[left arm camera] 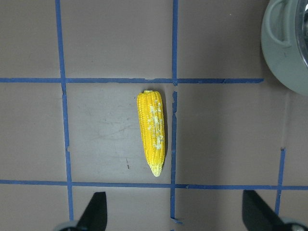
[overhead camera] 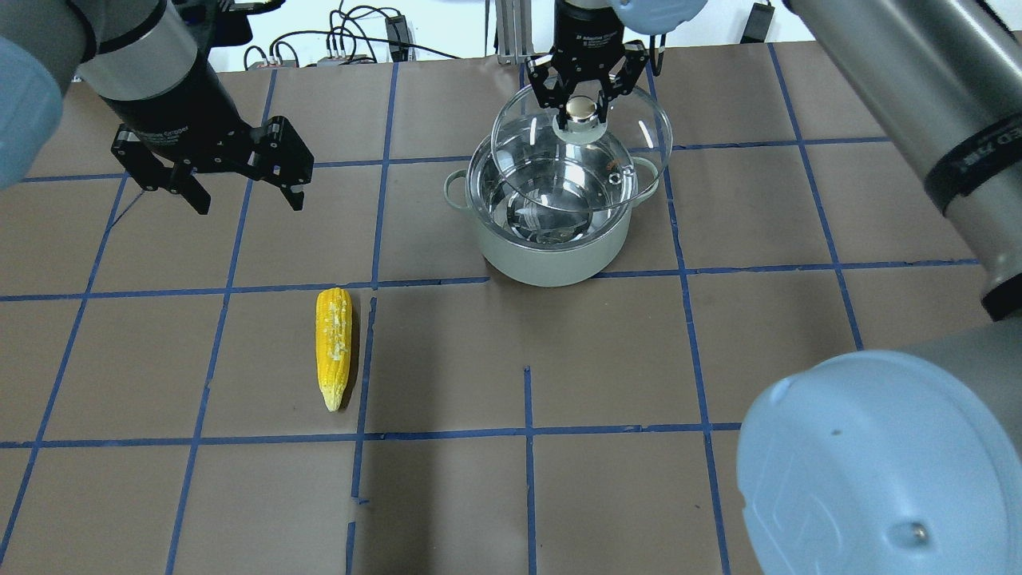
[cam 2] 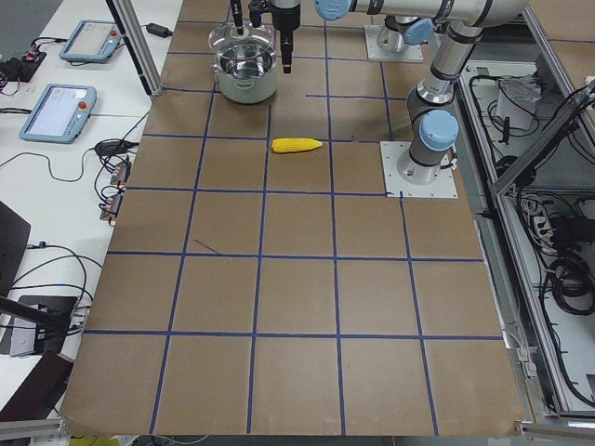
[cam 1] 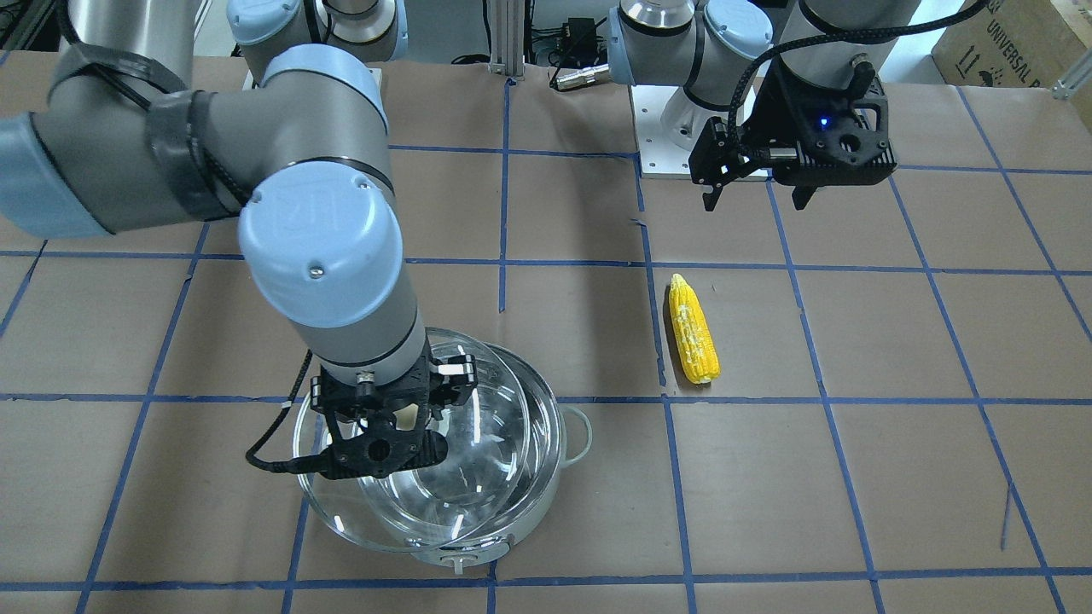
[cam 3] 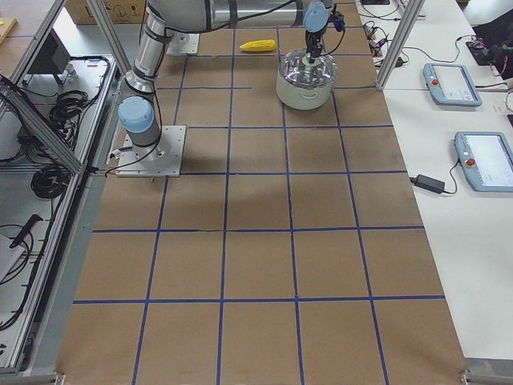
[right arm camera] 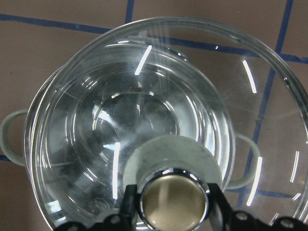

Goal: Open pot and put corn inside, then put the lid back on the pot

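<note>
The pale grey pot point(overhead camera: 551, 259) stands open on the table, its steel inside showing. My right gripper point(overhead camera: 581, 109) is shut on the knob of the glass lid point(overhead camera: 631, 120) and holds it tilted just above the pot, shifted toward the right. In the right wrist view the knob point(right arm camera: 174, 197) sits between the fingers over the pot point(right arm camera: 9, 139). The yellow corn point(overhead camera: 333, 347) lies flat on the table, apart from the pot. My left gripper point(overhead camera: 239, 188) is open and empty, hovering above the table beyond the corn point(left arm camera: 152, 132).
The table is covered in brown paper with a blue tape grid. The arms' base plates point(cam 1: 674, 162) are at the robot's edge. The right arm's elbow point(cam 1: 320, 239) hangs over the table near the pot point(cam 1: 529, 520). Cables lie past the far edge point(overhead camera: 359, 44).
</note>
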`<control>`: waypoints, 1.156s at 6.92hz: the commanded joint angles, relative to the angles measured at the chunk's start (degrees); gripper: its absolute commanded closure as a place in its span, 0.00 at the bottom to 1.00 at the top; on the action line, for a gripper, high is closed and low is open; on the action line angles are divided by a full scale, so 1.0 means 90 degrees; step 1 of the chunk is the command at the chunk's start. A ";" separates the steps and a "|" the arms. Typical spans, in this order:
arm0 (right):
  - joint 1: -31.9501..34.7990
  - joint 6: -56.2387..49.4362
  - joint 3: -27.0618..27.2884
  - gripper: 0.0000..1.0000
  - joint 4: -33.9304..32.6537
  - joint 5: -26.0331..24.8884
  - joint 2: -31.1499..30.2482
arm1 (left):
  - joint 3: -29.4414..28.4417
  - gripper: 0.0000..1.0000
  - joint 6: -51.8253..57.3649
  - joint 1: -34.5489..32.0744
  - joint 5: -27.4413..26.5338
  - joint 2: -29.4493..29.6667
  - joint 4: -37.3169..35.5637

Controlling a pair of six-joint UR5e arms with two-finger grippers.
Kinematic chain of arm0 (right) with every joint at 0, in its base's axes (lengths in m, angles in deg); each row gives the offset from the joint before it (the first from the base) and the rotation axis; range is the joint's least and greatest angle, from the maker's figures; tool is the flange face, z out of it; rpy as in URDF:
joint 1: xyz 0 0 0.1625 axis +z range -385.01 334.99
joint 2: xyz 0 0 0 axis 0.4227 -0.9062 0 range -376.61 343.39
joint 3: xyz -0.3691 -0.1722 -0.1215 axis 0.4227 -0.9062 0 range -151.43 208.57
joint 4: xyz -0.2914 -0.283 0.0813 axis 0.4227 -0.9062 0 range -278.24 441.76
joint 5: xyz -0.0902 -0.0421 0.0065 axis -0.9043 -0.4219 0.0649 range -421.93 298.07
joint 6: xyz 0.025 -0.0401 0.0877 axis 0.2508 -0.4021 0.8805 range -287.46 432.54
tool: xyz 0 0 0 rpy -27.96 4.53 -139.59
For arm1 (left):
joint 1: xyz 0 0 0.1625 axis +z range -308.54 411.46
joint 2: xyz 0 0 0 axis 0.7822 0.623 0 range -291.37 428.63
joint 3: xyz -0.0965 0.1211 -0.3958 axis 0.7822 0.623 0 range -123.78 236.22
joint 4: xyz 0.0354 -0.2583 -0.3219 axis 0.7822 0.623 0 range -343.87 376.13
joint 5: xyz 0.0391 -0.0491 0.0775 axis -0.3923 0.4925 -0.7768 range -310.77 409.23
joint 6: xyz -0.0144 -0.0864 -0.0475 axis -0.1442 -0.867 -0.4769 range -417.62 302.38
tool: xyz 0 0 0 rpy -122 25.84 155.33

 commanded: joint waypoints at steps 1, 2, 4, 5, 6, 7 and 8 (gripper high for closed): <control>-0.0709 -0.0668 -0.0455 0.78 0.0789 0.0006 -0.0308 | 0.0075 0.00 0.0008 0.0000 -0.0029 -0.0001 0.0063; -0.1090 -0.0845 -0.0446 0.80 0.0848 0.0006 -0.0494 | 0.0240 0.00 0.0124 0.0135 0.0010 0.0173 -0.0062; -0.1765 -0.0857 -0.0446 0.85 0.1208 -0.0004 -0.0894 | 0.0970 0.00 0.0572 0.0312 0.0039 0.0807 -0.1246; -0.1990 -0.0857 -0.0426 0.87 0.1346 -0.0004 -0.1022 | 0.1225 0.00 0.0787 0.0351 0.0020 0.0935 -0.1535; -0.2070 -0.0857 -0.0417 0.88 0.1337 -0.0004 -0.1043 | 0.1508 0.00 0.1050 0.0400 0.0010 0.1062 -0.1993; -0.2071 -0.0847 -0.0416 0.88 0.1337 -0.0013 -0.1033 | 0.1927 0.00 0.1410 0.0536 0.0020 0.1257 -0.2722; -0.2080 -0.0838 -0.0416 0.88 0.1337 -0.0013 -0.1023 | 0.2453 0.00 0.1597 0.0731 0.0029 0.1413 -0.3600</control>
